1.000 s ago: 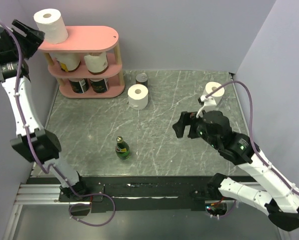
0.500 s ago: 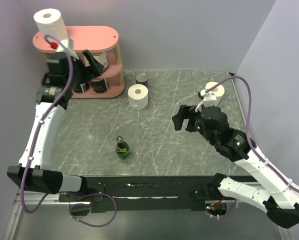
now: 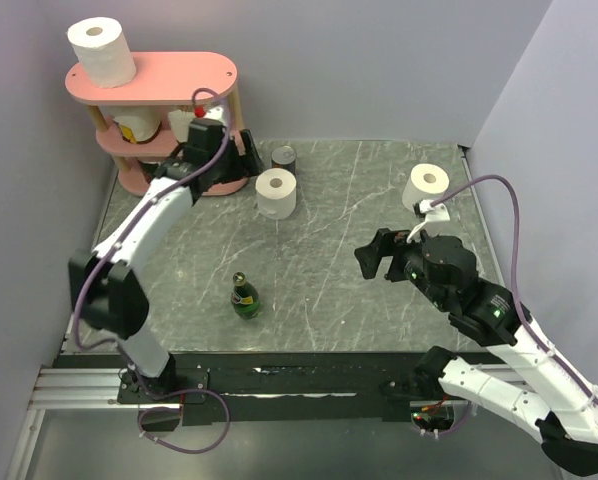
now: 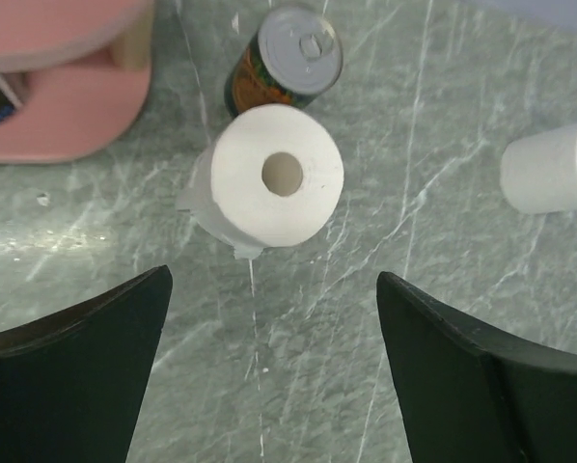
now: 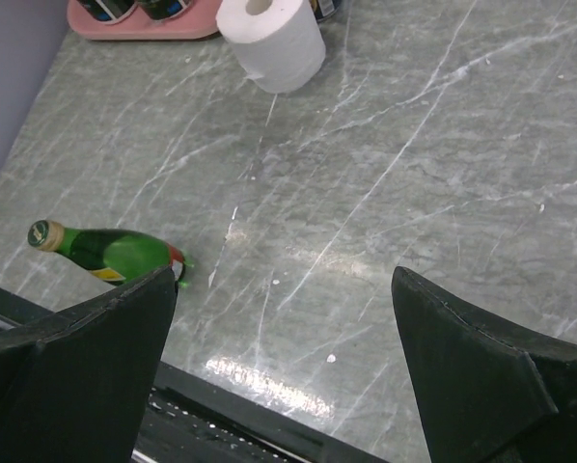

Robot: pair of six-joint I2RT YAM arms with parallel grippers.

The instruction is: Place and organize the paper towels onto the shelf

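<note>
Now left gripper (image 4: 274,289) hangs, fingers spread, over a white roll (image 4: 269,178) standing beside the can (image 4: 284,63), near the shelf (image 3: 179,75). Right gripper (image 5: 284,280) also spread, empty; another roll (image 3: 426,187) stands near it.

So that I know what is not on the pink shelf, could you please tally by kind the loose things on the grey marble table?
White paper towel rolls: 2
Small metal tin can: 1
Green glass bottle: 1
Total: 4
</note>
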